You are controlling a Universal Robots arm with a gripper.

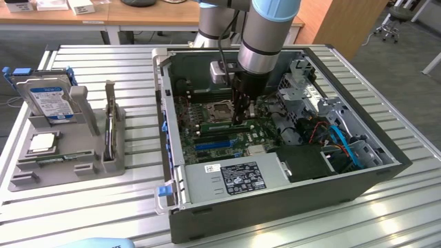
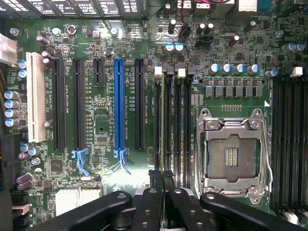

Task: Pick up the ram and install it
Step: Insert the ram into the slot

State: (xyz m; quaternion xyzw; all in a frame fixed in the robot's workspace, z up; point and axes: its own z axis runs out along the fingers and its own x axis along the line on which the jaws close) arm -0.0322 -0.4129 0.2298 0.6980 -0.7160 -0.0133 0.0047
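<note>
Middle of the exterior view, inside the computer case: the gripper is pinched almost shut on the ram (thin edge showing). Its long side lies along the memory slots, beside the empty processor socket.

Two cameras looking down into one open computer case.
The exterior view is looking steeply down from well back over the table; the wrist view is hovering close above the jaws, facing the motherboard both are sharing.
</note>
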